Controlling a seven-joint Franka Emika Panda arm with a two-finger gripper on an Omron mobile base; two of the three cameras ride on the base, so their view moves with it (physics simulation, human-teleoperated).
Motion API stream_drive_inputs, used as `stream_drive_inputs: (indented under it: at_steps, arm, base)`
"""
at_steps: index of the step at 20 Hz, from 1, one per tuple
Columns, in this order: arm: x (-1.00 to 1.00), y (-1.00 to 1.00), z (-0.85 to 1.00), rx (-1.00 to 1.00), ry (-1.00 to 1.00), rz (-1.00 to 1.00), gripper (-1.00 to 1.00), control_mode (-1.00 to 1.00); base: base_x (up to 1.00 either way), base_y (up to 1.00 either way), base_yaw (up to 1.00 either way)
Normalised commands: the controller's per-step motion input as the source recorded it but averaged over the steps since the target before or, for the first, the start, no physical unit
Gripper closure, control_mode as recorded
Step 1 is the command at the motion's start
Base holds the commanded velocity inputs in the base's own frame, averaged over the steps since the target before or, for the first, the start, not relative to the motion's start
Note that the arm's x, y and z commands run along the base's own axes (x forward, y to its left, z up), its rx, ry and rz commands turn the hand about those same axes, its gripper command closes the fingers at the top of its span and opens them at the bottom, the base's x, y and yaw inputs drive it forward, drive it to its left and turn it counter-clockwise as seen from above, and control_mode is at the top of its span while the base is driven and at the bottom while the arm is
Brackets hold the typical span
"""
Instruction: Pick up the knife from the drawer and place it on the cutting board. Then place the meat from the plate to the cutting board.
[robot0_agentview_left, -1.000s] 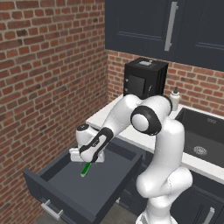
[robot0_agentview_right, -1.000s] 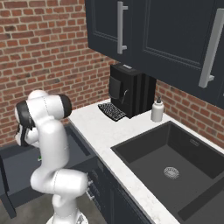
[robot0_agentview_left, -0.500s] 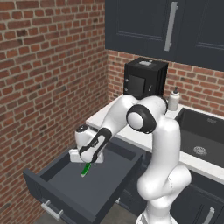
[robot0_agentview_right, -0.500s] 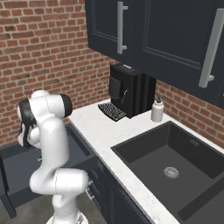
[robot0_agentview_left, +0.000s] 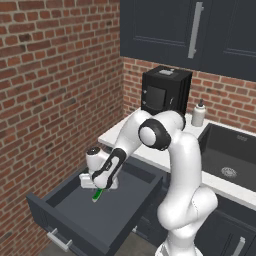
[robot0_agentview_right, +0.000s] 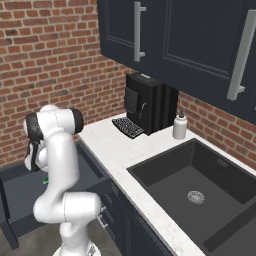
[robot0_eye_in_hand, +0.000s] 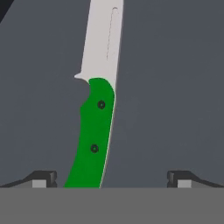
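— Where in the task?
— First step, by the look of it: knife (robot0_eye_in_hand: 97, 131) lying flat on the floor of the open drawer (robot0_agentview_left: 75, 220), green handle between the gripper (robot0_eye_in_hand: 109, 177) tips, blade running off toward 12 o'clock in the hand view.
— Gripper state?
— Spread wide, tips well apart at either side of the handle, nothing pinched yet.
— Next move?
— Probably lower a little, press together on the handle, then lift straight up past the drawer walls.
— Around it?
— Coffee machine (robot0_agentview_right: 150, 102) on the white worktop (robot0_agentview_right: 115, 145), soap bottle (robot0_agentview_right: 180, 126) just at its 3 o'clock, sink (robot0_agentview_right: 195, 185) beyond.
— In the way?
— Drawer front and sides, likely; lift before swinging.
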Motion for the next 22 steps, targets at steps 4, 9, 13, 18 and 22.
stream_drive_inputs:
  at_steps: [4,9,13,18,22]
  arm:
    - [0.23,0.14,-0.29,-0.01,0.0,0.0,-1.0,-1.0]
    - [0.24,0.15,-0.2,-0.01,0.0,0.0,-1.0,-1.0]
    - [0.07,0.03,-0.24,0.0,0.0,0.0,-1.0,-1.0]
    - [0.0,0.0,-0.39,0.0,0.0,0.0,1.0,-1.0]
    - [0.0,0.0,-0.43,0.0,-0.02,0.0,1.0,-1.0]
  base:
    - [0.0,0.0,0.0]
    - [0.0,0.0,0.0]
    - [0.0,0.0,0.0]
    - [0.0,0.0,0.0]
    - [0.0,0.0,0.0]
